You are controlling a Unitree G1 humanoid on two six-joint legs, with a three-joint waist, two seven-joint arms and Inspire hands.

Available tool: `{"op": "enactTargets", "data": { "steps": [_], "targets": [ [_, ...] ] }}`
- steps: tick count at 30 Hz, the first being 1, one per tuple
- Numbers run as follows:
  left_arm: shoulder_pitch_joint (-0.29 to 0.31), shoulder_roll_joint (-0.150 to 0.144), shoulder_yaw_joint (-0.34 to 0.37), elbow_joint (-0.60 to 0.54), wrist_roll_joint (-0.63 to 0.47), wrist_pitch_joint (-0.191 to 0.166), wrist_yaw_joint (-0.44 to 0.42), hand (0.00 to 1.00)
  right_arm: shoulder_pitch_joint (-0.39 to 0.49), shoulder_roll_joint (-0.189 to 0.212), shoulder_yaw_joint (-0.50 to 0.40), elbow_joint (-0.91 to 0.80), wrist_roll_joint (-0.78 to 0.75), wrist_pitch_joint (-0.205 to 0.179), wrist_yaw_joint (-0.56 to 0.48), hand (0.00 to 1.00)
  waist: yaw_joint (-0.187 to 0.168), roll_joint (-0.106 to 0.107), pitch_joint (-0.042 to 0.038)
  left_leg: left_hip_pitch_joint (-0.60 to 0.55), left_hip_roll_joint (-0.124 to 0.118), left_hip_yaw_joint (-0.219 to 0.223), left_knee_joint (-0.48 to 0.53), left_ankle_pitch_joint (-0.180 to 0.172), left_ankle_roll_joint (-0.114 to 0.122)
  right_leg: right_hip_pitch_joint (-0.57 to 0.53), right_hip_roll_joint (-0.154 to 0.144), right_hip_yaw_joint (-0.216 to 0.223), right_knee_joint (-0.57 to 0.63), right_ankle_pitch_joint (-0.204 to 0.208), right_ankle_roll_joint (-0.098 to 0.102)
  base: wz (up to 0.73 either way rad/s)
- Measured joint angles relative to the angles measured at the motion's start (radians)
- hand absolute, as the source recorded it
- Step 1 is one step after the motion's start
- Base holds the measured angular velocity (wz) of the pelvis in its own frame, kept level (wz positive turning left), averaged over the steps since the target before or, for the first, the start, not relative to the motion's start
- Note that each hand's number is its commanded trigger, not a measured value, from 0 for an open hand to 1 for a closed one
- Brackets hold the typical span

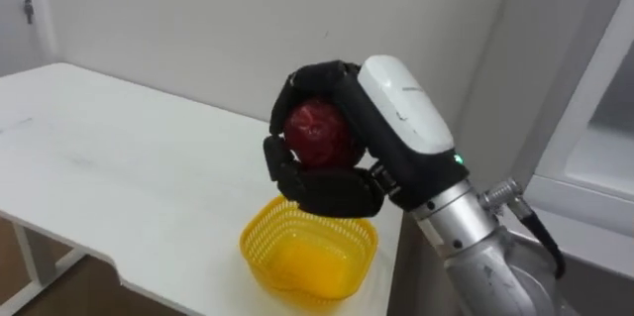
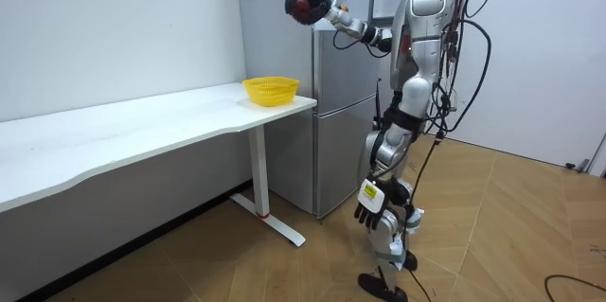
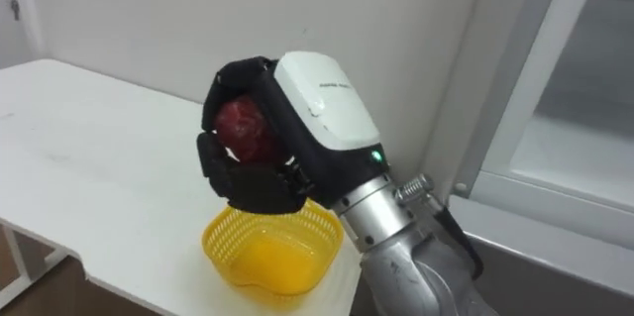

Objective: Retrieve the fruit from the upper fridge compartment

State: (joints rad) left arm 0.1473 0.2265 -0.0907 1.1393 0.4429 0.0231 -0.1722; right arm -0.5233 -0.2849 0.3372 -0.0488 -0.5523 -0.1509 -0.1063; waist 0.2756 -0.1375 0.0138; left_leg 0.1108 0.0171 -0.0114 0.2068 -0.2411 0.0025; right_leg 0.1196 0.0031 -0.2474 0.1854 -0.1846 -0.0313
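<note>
At the left of the eye views we see the white table (image 1: 119,177), bare and running toward the upper left corner. In the middle of the frame is the task's thing, a dark red round fruit (image 1: 317,130). It is lifted clear of the table in the right hand (image 1: 337,189), whose dark fingers curl over its top and its near side while the thumb closes in from beneath, so the fruit sits cupped against the palm.

Directly below it in the picture, at lower centre, the yellow basket (image 1: 263,257) stands near the table's edge with nothing visible inside. At the right edge of the frame we see pale panels and a ledge, which we take to be the fridge (image 2: 341,103) that the room view shows behind the robot's raised arm. In that view the left hand (image 2: 367,209) hangs low beside the thigh, right of centre.

We judge the fruit to be firm and fairly light, with a rounded skin that would roll or slip from a loose hold. It could bruise under hard pressure or a drop. The best grip is around its widest part, with fingers and thumb on opposite sides, as it is held here. The mesh basket looks thin and light, so we expect it to slide if knocked.
</note>
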Motion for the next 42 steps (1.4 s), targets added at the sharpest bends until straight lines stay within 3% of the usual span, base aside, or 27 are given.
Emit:
{"op": "enactTargets", "data": {
  "steps": [4, 5, 7, 16, 18, 25, 26, 27, 28, 42],
  "targets": [
    [-0.001, 0.001, 0.006, -0.004, -0.001, 0.003, -0.011, 0.0, 0.0, -0.007, 0.018, 0.112, 0.002, 0.021, 0.0, 1.0, 0.016, -0.012, 0.0021, -0.005, -0.001, -0.005, -0.001, 0.001, 0.0, -0.002, -0.001, -0.004, 0.0, 0.0, 0.0, 0.05],
    [-0.003, 0.001, 0.008, -0.003, -0.001, 0.007, -0.013, 0.0, 0.0, -0.015, 0.027, 0.143, 0.008, 0.022, 0.0, 1.0, 0.023, -0.022, -0.0018, -0.011, -0.001, -0.006, 0.0, 0.001, 0.0, -0.006, -0.002, -0.005, 0.0, 0.0, 0.0, 0.0],
    [-0.008, 0.002, 0.008, -0.003, -0.001, 0.013, -0.016, 0.0, -0.001, -0.028, 0.038, 0.179, 0.044, 0.023, 0.002, 1.0, 0.031, -0.028, 0.0031, -0.013, -0.002, -0.01, 0.0, 0.003, 0.0, -0.008, -0.003, -0.005, -0.001, 0.0, 0.0, 0.03],
    [0.01, 0.021, 0.014, -0.022, 0.01, 0.033, -0.038, 0.0, -0.023, -0.041, 0.038, 0.288, 0.08, 0.06, 0.023, 1.0, 0.035, -0.049, 0.0015, -0.014, -0.005, -0.022, -0.002, 0.006, 0.0, 0.0, -0.006, -0.028, -0.007, 0.0, 0.001, 0.03],
    [0.019, 0.029, 0.016, -0.022, 0.01, 0.041, -0.038, 0.0, -0.023, -0.043, 0.038, 0.306, 0.083, 0.066, 0.025, 1.0, 0.034, -0.061, -0.0022, -0.016, -0.007, -0.025, -0.001, 0.006, 0.0, 0.004, -0.007, -0.032, -0.016, 0.0, 0.001, 0.02],
    [0.023, 0.042, 0.031, -0.022, 0.009, 0.044, -0.037, 0.0, -0.019, -0.062, 0.048, 0.358, 0.194, 0.067, 0.033, 1.0, 0.036, -0.071, 0.0034, -0.021, -0.01, -0.048, 0.0, 0.007, 0.0, 0.012, -0.008, -0.055, -0.017, 0.0, 0.001, 0.1],
    [0.023, 0.042, 0.03, -0.022, 0.009, 0.044, -0.037, 0.0, -0.019, -0.062, 0.057, 0.374, 0.204, 0.067, 0.033, 0.63, 0.036, -0.071, 0.0034, -0.02, -0.01, -0.048, 0.0, 0.006, 0.0, 0.012, -0.008, -0.055, -0.017, 0.0, 0.001, 0.0],
    [0.023, 0.042, 0.03, -0.022, 0.009, 0.044, -0.037, 0.0, -0.019, -0.062, 0.071, 0.388, 0.212, 0.067, 0.033, 0.16, 0.035, -0.072, 0.0034, -0.021, -0.01, -0.049, 0.001, 0.006, 0.0, 0.009, -0.008, -0.055, -0.017, 0.0, 0.001, 0.0],
    [0.022, 0.042, 0.03, -0.022, 0.01, 0.044, -0.037, 0.0, -0.019, -0.062, 0.077, 0.393, 0.213, 0.067, 0.033, 0.0, 0.035, -0.072, 0.0034, -0.023, -0.01, -0.049, 0.002, 0.006, 0.0, 0.008, -0.008, -0.055, -0.017, 0.0, 0.001, 0.0],
    [0.003, 0.044, 0.031, -0.023, 0.01, 0.044, -0.038, 0.0, -0.019, -0.067, 0.083, 0.433, 0.231, 0.063, 0.008, 0.0, 0.036, -0.07, 0.0044, -0.063, -0.014, -0.056, 0.03, 0.006, 0.0, -0.015, -0.013, -0.056, -0.016, 0.0, 0.001, 0.01]
  ]
}}
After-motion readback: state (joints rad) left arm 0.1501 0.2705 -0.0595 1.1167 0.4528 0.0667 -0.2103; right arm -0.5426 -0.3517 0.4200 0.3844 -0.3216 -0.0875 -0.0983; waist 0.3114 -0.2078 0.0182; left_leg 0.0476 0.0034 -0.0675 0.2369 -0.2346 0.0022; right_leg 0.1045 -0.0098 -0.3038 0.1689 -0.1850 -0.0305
